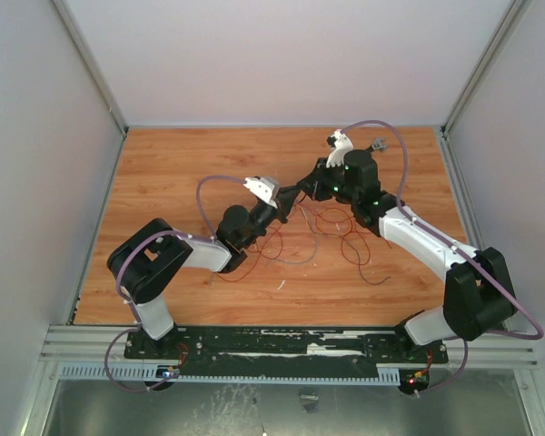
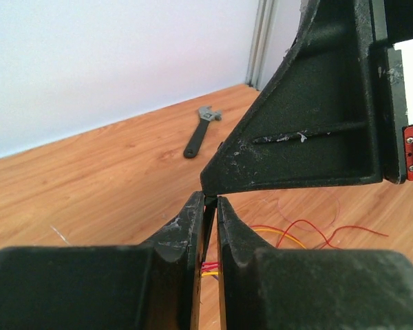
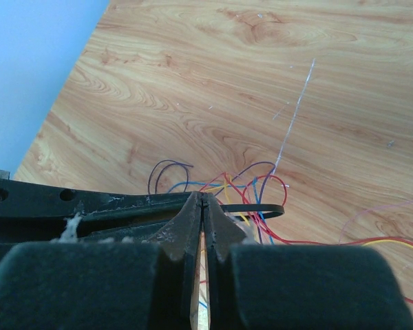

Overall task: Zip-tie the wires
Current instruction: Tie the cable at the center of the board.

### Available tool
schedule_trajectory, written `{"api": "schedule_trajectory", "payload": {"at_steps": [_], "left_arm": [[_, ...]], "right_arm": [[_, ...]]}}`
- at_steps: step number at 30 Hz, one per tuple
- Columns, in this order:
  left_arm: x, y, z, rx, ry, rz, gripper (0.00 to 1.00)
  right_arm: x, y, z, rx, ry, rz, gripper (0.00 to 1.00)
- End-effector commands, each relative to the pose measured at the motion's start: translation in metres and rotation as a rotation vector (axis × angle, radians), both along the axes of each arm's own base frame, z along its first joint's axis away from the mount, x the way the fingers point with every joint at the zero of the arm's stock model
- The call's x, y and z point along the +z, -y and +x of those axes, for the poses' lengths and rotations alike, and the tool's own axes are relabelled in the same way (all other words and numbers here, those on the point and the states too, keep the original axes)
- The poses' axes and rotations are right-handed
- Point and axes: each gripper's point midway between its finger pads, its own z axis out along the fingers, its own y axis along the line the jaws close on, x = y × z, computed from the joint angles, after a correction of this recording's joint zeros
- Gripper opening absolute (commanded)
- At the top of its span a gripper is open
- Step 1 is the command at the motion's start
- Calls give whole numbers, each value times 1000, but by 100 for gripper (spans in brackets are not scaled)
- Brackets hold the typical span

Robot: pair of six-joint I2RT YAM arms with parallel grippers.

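The wires are a loose tangle of thin red, blue, yellow and dark strands on the wooden table, mid-centre. They also show in the right wrist view and the left wrist view. The zip tie is a thin black strip bent into a loop around several wires. My left gripper and right gripper meet tip to tip above the tangle. In its own view, the left gripper is shut on a black strip of the zip tie. The right gripper is shut where the loop starts.
A short black wrench with a grey head lies near the back right corner, also seen in the left wrist view. White walls and metal posts bound the table. Purple cables arc over both arms. A thin clear strand lies on the wood.
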Motion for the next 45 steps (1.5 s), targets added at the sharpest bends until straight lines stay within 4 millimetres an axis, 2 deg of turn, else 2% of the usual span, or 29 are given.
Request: {"api": "schedule_trajectory", "payload": {"at_steps": [1,6,15,27,36,45], "left_arm": [[22,0,5,9,52,-65,10],[17,-1,0,-4,39,-71,0],[-3,-8,-15,-31,8,-74,0],[-31,-13,-20,-23,-42,-34,0],[-45,-16,-20,-12,-59,-15,0],[-48,-22,-20,11,-57,-9,0]], "right_arm": [[7,-3,-3,3,15,24,0],[16,0,5,-29,44,10,0],[40,5,24,-80,97,3,0],[78,8,43,-109,167,20,0],[85,12,46,-116,182,20,0],[93,19,48,-124,200,19,0]]}}
